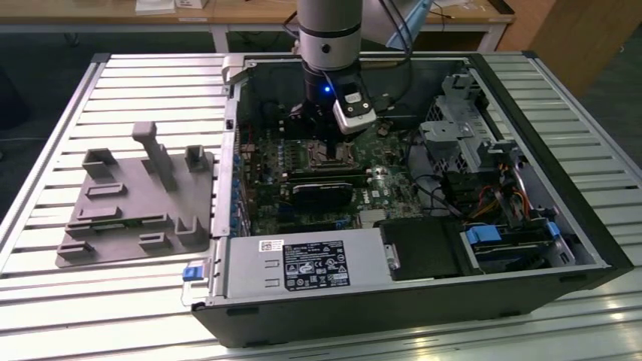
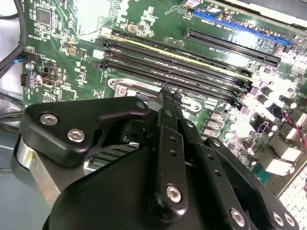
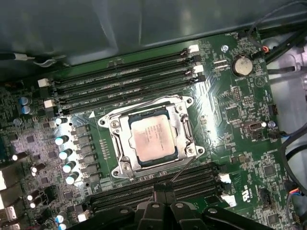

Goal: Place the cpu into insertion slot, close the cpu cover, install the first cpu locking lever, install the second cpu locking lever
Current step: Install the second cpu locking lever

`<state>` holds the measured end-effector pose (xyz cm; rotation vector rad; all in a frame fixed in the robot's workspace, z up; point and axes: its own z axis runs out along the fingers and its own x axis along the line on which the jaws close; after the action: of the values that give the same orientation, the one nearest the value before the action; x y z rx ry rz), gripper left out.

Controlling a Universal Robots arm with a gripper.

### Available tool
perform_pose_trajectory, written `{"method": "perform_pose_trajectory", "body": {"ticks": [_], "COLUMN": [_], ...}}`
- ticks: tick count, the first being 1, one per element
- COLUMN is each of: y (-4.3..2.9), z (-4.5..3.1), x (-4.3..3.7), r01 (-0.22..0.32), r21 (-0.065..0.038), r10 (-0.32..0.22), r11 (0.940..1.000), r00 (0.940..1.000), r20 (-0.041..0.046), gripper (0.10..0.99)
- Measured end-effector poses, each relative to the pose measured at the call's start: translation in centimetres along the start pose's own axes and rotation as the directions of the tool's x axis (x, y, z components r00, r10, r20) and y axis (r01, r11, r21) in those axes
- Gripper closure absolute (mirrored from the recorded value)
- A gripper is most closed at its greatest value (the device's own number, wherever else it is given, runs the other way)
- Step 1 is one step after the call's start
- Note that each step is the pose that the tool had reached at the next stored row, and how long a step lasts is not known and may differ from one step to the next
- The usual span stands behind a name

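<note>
In the first wrist view the cpu (image 3: 151, 140) lies flat in the insertion slot (image 3: 125, 168), silvery-beige top up. The cpu cover (image 3: 183, 128) is down around it as a silvery frame. A thin locking lever (image 3: 184, 170) slants out from the socket's edge toward my gripper (image 3: 164, 190). The gripper's black fingers stand together, shut, and the lever's free end sits right at one fingertip. In the second wrist view the gripper (image 2: 169, 96) hangs just over the socket's metal bracket (image 2: 125, 89). In the exterior view the gripper (image 1: 326, 143) is low inside the computer case above the socket (image 1: 327, 159).
Long black memory slots (image 3: 124, 81) flank the socket on two sides, and a row of capacitors (image 3: 67, 153) stands beside it. The case walls (image 1: 236, 150), a black card (image 1: 323, 192), drive cage (image 1: 456, 131) and cables (image 1: 501, 199) surround the board. A grey fixture (image 1: 135, 199) lies on the table.
</note>
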<state>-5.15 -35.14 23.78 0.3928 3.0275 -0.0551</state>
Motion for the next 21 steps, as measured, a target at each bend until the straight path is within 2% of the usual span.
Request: {"method": "perform_pose_trajectory", "body": {"ticks": [2, 4, 9, 15, 18, 21], "y": [-0.13, -0.31, -0.67, -1.3, -1.58, -1.85], "z": [0.14, 0.27, 0.54, 0.74, 0.92, 1.15], "x": [-0.01, 0.0, 0.15, 0.39, 0.47, 0.5], "r01": [0.006, 0.008, 0.006, 0.004, 0.003, 0.001], "r21": [-0.003, -0.011, -0.054, -0.069, -0.087, -0.099], "r10": [-0.006, -0.008, -0.007, -0.006, -0.004, -0.004], "r11": [1.0, 0.9999, 0.9985, 0.9976, 0.9962, 0.9951], "r00": [1.0, 1.0, 0.9999, 0.9998, 0.9997, 0.9997], "r20": [-0.0004, -0.0024, -0.0135, -0.0172, -0.0221, -0.0253], "gripper": [0.984, 0.984, 0.984, 0.984, 0.984, 0.984]}}
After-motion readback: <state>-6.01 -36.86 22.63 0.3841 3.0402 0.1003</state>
